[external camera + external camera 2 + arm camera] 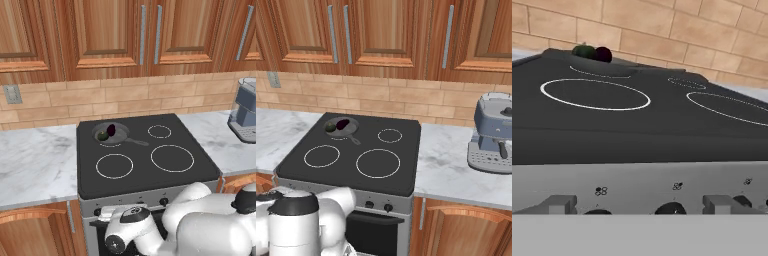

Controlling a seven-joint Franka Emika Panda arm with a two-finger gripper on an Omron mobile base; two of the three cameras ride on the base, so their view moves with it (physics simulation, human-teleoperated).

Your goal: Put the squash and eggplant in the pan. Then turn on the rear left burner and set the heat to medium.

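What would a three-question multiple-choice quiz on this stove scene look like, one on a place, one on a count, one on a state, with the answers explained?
1. Where are the squash and eggplant?
A. On the marble counter
B. In the pan on the rear left burner
C. On the front right ring

2. How many white burner rings are marked on the cooktop?
A. Two
B. Six
C. Four

3. How does the gripper stand?
A. Open, holding nothing
B. Shut on the eggplant
C. Shut on the pan handle

Answers:
1 B: both vegetables lie inside the pan, which sits on the rear left burner.
2 C: the base views show two rings in front and two behind.
3 A: in the hand view its fingers stand wide apart before the stove's knobs, with nothing between them.
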